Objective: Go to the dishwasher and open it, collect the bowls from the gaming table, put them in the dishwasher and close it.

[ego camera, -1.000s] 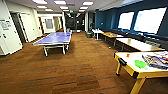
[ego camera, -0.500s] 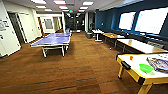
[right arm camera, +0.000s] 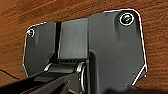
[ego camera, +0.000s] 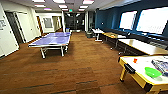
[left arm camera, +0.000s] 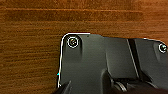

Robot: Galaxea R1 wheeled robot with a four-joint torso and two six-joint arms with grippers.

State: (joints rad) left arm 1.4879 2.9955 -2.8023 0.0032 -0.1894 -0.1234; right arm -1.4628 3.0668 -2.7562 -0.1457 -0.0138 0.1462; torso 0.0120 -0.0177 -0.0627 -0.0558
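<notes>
A wide room with a brown wood-look floor [ego camera: 82, 65] stretched ahead of the robot. A blue ping-pong table [ego camera: 51, 40] stood to the left of centre, well away. Along the right wall, under bright windows [ego camera: 152, 20], ran a row of wooden-topped tables [ego camera: 142, 46].

At the near right edge of the head view stood the gaming table [ego camera: 132, 75], white on top with a yellow edge strip. Its long side ran away from the camera toward the right wall, and one short end pointed toward the open floor. On it sat a bright green bowl [ego camera: 152, 72], shallow and round, close to the near long edge. A small orange object [ego camera: 135, 60] sat farther back on the same top, apart from the bowl, and something flat and blue-grey [ego camera: 161, 65] lay just beside the bowl at the picture's right edge.

The bowl lay forward and to the robot's right, so the right arm looked to be the nearer one for a reach.

Both wrist cameras looked down at the floor past the robot's own dark plates; whether the fingers of either gripper were apart or together could not be told. No dishwasher was in sight.
</notes>
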